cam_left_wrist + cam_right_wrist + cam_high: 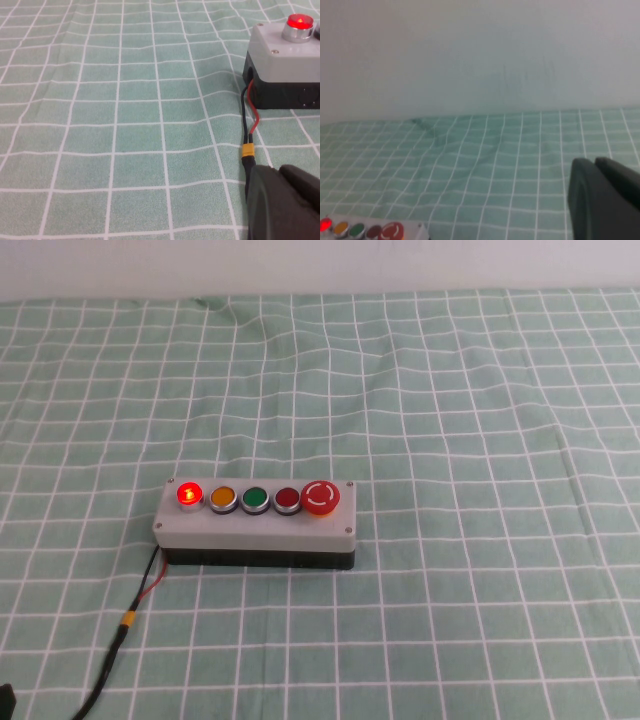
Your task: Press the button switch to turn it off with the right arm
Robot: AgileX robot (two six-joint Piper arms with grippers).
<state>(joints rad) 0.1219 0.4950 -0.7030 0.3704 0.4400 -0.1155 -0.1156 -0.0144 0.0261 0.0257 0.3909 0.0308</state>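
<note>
The button switch [187, 495] is a small round red button in a silver ring. It glows at the left end of the row on the grey box [255, 528], next to the orange button [222, 497]. It also shows lit in the left wrist view [299, 22] and in the right wrist view [325, 224]. My right gripper [594, 162] is shut and empty, well away from the box and above the cloth; it is out of the high view. My left gripper [280, 172] is shut and empty, low over the cloth near the box's cable.
The row continues with a green button [255, 498], a small dark red button [287, 498] and a big red mushroom button [320, 497]. A black and red cable [130, 625] runs from the box's left end toward the front edge. Green checked cloth [480, 440] covers the table.
</note>
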